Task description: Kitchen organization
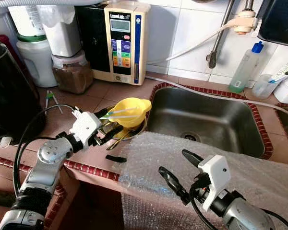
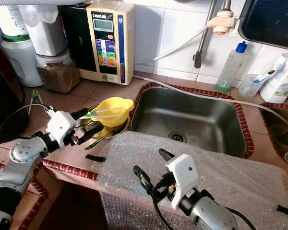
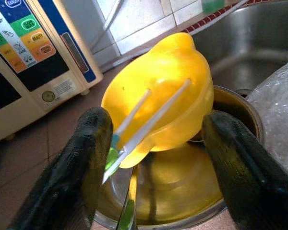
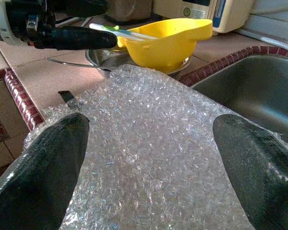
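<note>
Left gripper point(image 3: 156, 143) is reaching, fingers spread, around the yellow bowl point(image 1: 131, 111) beside the sink point(image 1: 259, 125), needing to close next; right gripper point(image 1: 178, 171) is hovering open over bubble wrap point(image 1: 153, 158).

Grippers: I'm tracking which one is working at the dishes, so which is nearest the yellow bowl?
The left gripper, fingers open at the yellow bowl; the right gripper hovers over bubble wrap.

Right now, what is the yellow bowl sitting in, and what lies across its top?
The yellow bowl sits tilted in a round steel bowl beside the sink. Two pale utensil handles lie across its rim. The yellow bowl covers most of the steel bowl's inside.
</note>
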Robot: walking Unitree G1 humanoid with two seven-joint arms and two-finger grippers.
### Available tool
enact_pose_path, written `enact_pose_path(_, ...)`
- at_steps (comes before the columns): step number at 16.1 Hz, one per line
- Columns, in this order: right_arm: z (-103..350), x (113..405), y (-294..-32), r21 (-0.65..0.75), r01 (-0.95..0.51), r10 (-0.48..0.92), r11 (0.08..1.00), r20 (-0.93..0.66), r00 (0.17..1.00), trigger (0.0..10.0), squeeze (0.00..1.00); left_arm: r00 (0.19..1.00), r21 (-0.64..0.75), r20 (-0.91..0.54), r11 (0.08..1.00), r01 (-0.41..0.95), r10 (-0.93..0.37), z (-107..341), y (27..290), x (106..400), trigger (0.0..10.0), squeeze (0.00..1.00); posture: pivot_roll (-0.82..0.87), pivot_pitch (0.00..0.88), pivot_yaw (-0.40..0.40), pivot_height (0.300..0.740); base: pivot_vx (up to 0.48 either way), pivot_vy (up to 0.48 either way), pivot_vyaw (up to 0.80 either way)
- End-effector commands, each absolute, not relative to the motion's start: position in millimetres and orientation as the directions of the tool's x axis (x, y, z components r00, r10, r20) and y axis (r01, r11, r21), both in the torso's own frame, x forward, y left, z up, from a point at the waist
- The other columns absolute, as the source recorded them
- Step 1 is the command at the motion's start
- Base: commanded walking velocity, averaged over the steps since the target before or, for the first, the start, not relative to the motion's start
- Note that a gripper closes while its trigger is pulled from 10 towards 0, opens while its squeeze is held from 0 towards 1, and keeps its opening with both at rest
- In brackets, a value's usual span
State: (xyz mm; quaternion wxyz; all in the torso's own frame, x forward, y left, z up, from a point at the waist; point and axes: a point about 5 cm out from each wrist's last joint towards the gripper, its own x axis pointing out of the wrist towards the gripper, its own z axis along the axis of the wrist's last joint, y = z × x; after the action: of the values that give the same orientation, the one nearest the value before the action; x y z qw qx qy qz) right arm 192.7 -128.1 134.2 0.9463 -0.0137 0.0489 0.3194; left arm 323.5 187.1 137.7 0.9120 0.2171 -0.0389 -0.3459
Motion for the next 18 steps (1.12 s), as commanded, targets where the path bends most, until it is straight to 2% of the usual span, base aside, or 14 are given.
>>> enact_pose_path(1,137.9,193.2,-128.2,-0.013,-0.608,0.605,0.793,-0.089,0.791,10.0,0.0,0.764,0.447,-0.077,0.662,0.601,-0.641,141.9,189.7,325.5,0.0,0.0,0.08,0.0,-0.016,0.74,0.0,0.0,0.0)
enact_pose_path(2,138.6,193.7,-128.0,-0.02,-0.609,0.605,0.793,-0.088,0.791,10.0,0.0,0.773,0.463,-0.079,0.664,0.587,-0.629,142.5,191.5,326.2,0.0,0.0,0.08,0.0,-0.018,0.74,0.0,0.0,0.0)
enact_pose_path(3,139.0,194.3,-127.9,-0.023,-0.608,0.605,0.793,-0.087,0.792,10.0,0.0,0.783,0.477,-0.074,0.668,0.571,-0.617,143.6,192.9,327.5,10.0,0.0,0.08,0.0,-0.019,0.74,0.0,0.0,0.0)
enact_pose_path(4,139.1,194.7,-127.7,-0.025,-0.608,0.604,0.793,-0.087,0.792,10.0,0.0,0.788,0.489,-0.071,0.667,0.562,-0.612,144.3,193.5,328.1,10.0,0.0,0.08,0.0,-0.019,0.74,0.0,0.0,0.0)
enact_pose_path(5,138.9,195.2,-127.5,-0.029,-0.608,0.604,0.793,-0.088,0.792,10.0,0.0,0.789,0.501,-0.082,0.66,0.56,-0.608,143.3,194.2,328.6,3.7,0.0,0.08,0.0,-0.019,0.74,0.0,0.0,0.0)
enact_pose_path(6,138.8,195.5,-127.4,-0.03,-0.608,0.604,0.793,-0.089,0.792,10.0,0.0,0.791,0.497,-0.081,0.664,0.559,-0.606,143.1,194.5,328.9,2.2,0.0,0.08,0.0,-0.019,0.74,0.0,0.0,0.0)
enact_pose_path(7,138.7,195.3,-127.3,-0.031,-0.608,0.604,0.793,-0.089,0.792,10.0,0.0,0.79,0.495,-0.082,0.663,0.562,-0.608,142.8,194.6,328.8,0.0,0.0,0.07,0.0,-0.018,0.74,0.0,0.0,0.0)
enact_pose_path(12,138.7,195.9,-125.5,-0.035,-0.606,0.601,0.795,-0.086,0.794,10.0,0.0,0.778,0.503,-0.085,0.647,0.572,-0.622,140.2,190.8,329.2,0.0,0.0,0.07,0.0,-0.011,0.74,0.0,0.0,0.0)
enact_pose_path(13,138.7,195.8,-125.5,-0.035,-0.604,0.6,0.796,-0.086,0.795,10.0,0.0,0.773,0.515,-0.088,0.635,0.575,-0.629,140.3,189.6,329.0,10.0,0.0,0.07,0.0,-0.01,0.74,0.0,0.0,0.0)
enact_pose_path(14,138.3,195.6,-125.7,-0.035,-0.602,0.598,0.797,-0.086,0.797,10.0,0.0,0.778,0.527,-0.072,0.638,0.561,-0.625,141.9,189.8,329.1,10.0,0.0,0.07,0.0,-0.009,0.74,0.0,0.0,0.0)
enact_pose_path(15,138.1,195.4,-125.5,-0.035,-0.602,0.598,0.798,-0.086,0.797,10.0,0.0,0.79,0.521,-0.05,0.659,0.543,-0.612,144.2,191.3,330.2,10.0,1.0,0.07,0.0,-0.009,0.74,0.0,0.0,0.0)
enact_pose_path(17,137.9,195.4,-124.2,-0.033,-0.603,0.599,0.797,-0.085,0.796,10.0,0.0,0.793,0.515,-0.04,0.667,0.538,-0.608,146.1,193.2,331.2,10.0,1.0,0.08,0.0,-0.007,0.74,0.0,0.0,0.0)
enact_pose_path(18,138.0,195.5,-123.8,-0.033,-0.604,0.6,0.797,-0.084,0.796,10.0,0.0,0.792,0.562,-0.049,0.639,0.526,-0.609,147.3,193.7,331.1,10.0,1.0,0.08,0.0,-0.007,0.74,0.0,0.0,0.0)
